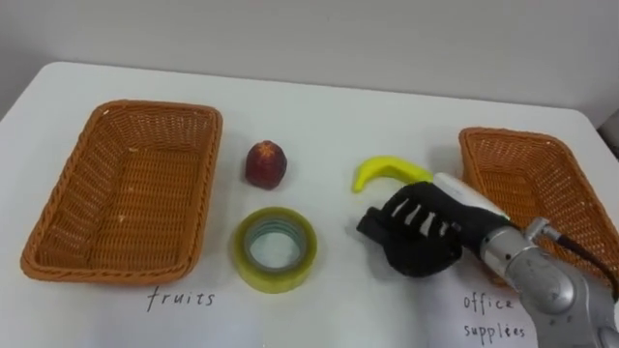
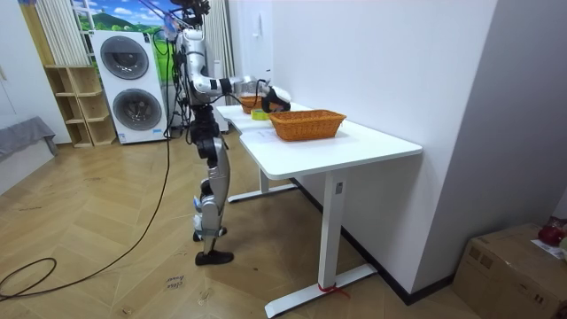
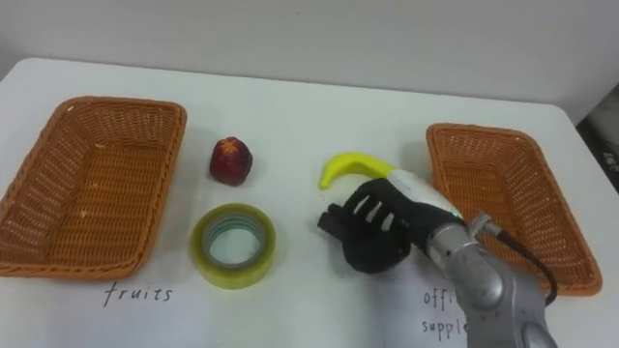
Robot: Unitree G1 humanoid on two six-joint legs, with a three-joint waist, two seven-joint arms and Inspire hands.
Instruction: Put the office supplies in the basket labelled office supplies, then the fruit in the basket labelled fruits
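**Left eye view.** As both baskets lie empty, the sort is judged to be at its start. The left basket [image 1: 155,104] and right basket [image 1: 508,132] sit at opposite ends of the table [image 1: 319,106]. The loose items lie between them, prob. so either arm can reach them. They are a red fruit [image 1: 265,163] far-centre, a tape roll [image 1: 276,248] near-centre and a banana [image 1: 382,171] right of centre. The right hand [image 1: 418,232] hangs back-up just near of the banana, w/ its wrist crossing the banana's right end. Open or closed cannot be told from above, nor whether it touches the fruit.

**Room view.** The robot stands upright at the table's long side, w/ one arm stretched over the top between the two baskets. The right basket is the one nearer the camera.

**Right eye view.** The layout is the same. The banana's curved tip shows far-left of the hand, and the rest runs under the wrist. This placement suggests the banana is the 1st pick.

The banana then needs a long carry leftward. The tape roll and red fruit lie along that path, so a low sweep risks knocking them.
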